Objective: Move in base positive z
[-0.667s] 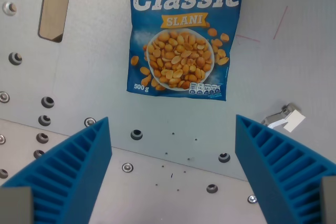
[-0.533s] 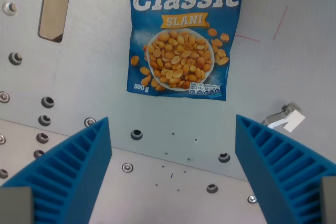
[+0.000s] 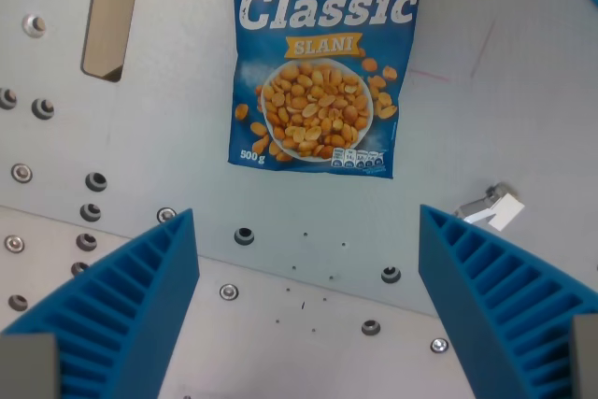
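The peanut bag (image 3: 322, 63) looks smaller now, so the camera has risen. The gripper (image 3: 304, 310) hangs wide open, empty, above the metal plate (image 3: 523, 119). Rising further risks little: nothing is nearby.

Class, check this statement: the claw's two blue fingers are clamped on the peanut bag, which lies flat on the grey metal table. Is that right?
Not quite. In the wrist view the claw is open and holds nothing; its blue fingers stand wide apart, clear of the peanut bag. The bag does lie flat on the grey metal table.
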Controlling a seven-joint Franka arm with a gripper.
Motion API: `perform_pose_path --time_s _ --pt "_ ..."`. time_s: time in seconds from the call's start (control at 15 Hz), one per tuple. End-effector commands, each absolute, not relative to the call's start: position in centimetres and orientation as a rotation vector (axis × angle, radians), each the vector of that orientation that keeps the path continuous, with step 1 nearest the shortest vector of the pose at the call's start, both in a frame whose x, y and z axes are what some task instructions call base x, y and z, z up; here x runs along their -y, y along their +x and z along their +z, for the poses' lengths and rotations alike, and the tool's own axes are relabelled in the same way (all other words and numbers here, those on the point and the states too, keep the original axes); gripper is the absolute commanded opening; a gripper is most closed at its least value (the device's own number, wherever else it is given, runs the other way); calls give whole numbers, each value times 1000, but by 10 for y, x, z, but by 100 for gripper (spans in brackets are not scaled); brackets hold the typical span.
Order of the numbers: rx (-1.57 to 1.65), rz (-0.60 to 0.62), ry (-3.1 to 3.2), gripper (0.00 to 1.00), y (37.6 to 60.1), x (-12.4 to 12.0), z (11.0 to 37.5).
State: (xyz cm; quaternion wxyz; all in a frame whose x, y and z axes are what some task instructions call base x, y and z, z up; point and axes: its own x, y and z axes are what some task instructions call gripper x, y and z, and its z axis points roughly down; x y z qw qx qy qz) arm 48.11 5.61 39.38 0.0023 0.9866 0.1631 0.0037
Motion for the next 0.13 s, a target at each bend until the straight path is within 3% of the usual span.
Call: perform_pose_path --time_s 0.07,0.13 --pt "-512 -8 3096 100 477 -55 413" --pt "-512 -8 3096 100 477 -55 418"
